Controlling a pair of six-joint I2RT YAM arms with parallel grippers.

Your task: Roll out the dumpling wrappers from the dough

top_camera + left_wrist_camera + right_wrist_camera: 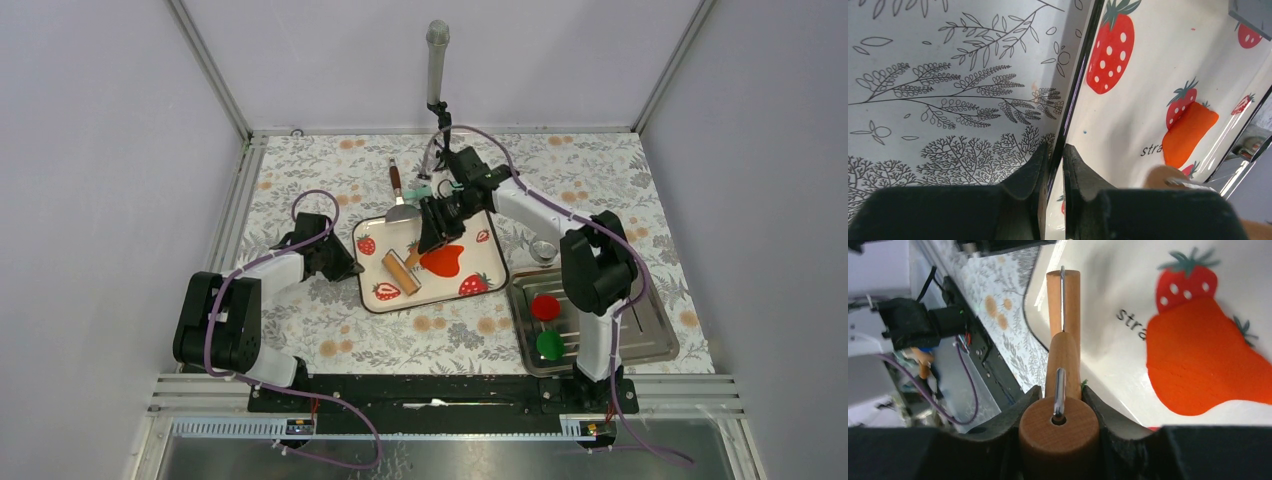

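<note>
The dough (443, 261) is a flat orange-red irregular sheet on the white strawberry tray (492, 256). My right gripper (430, 243) is shut on the handle of a wooden rolling pin (401, 273), whose barrel is in the air above the tray just left of the dough. In the right wrist view the gripper (1059, 405) clamps the handle (1059, 426), the barrel (1064, 297) lies ahead and the dough (1205, 365) is to the right. My left gripper (350, 268) is shut on the tray's left rim (1075, 95), fingers (1054, 160) either side; the dough (1188, 134) shows beyond. No round dumpling wrapper is in view.
A metal tray (650, 335) at the right holds a crimson disc (545, 307) and a green disc (549, 345). A small metal ring cutter (541, 250) stands between the trays. A scraper (400, 196) lies behind the strawberry tray. A microphone (437, 60) stands at the back.
</note>
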